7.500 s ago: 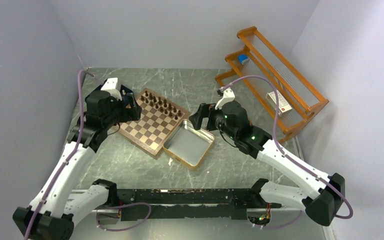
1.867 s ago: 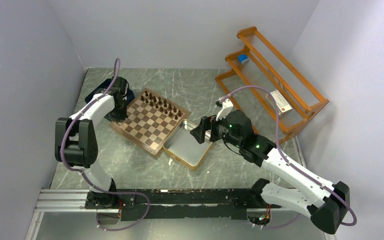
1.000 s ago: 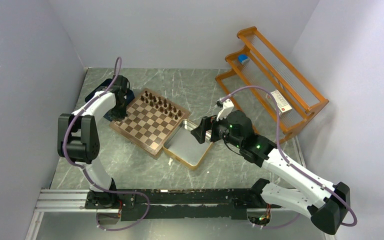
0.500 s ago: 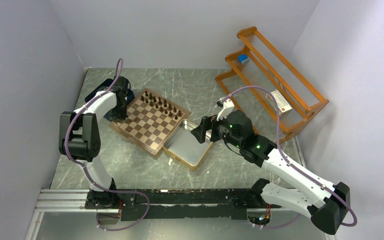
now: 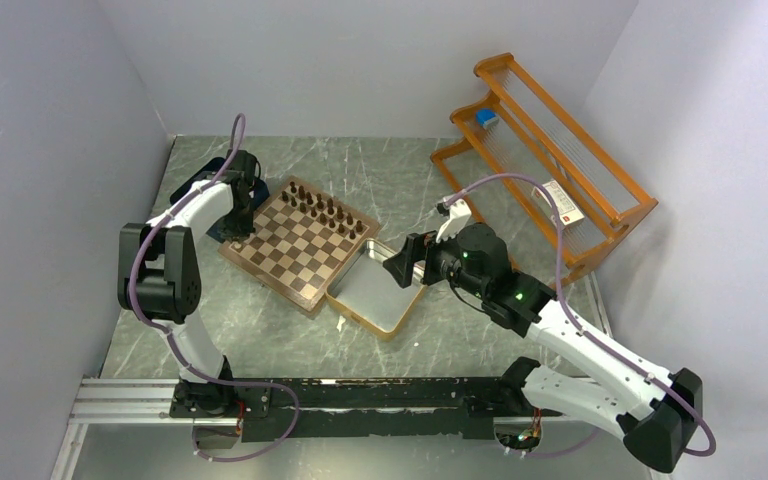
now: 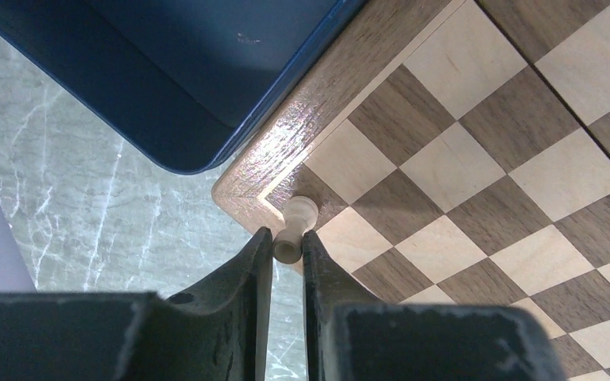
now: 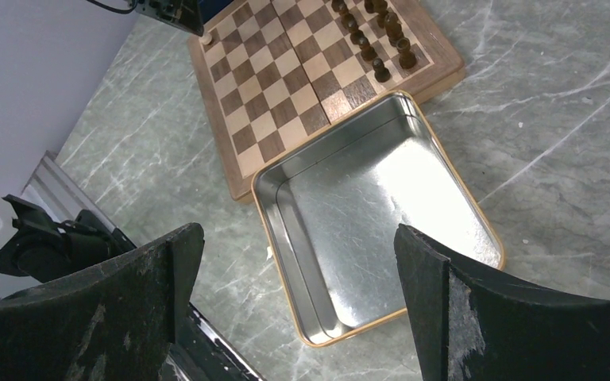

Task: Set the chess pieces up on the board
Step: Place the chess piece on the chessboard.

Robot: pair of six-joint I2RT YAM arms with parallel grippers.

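The board (image 5: 295, 255) lies left of centre, with dark chess pieces (image 5: 320, 207) in rows along its far edge. My left gripper (image 6: 286, 242) is shut on the top of a pale tan piece (image 6: 295, 226). That piece stands upright on the dark corner square at the board's left corner (image 6: 242, 186). Seen from above, the left gripper (image 5: 240, 228) points down at that corner. My right gripper (image 7: 294, 238) hangs open and holds nothing above the silver tin (image 7: 381, 206). The right wrist view also takes in the board (image 7: 278, 87), the dark pieces (image 7: 369, 40) and the pale piece (image 7: 206, 38).
A navy tray (image 6: 206, 71) sits against the board's left corner, also visible from above (image 5: 200, 185). The silver gold-rimmed tin (image 5: 375, 290) touches the board's right side. An orange wooden rack (image 5: 545, 150) stands at the back right. Walls close in left, back and right.
Since 7.5 s ago the left arm has stretched out to the board's left corner. Over the last second it has stayed there, and the right arm has stayed almost still.
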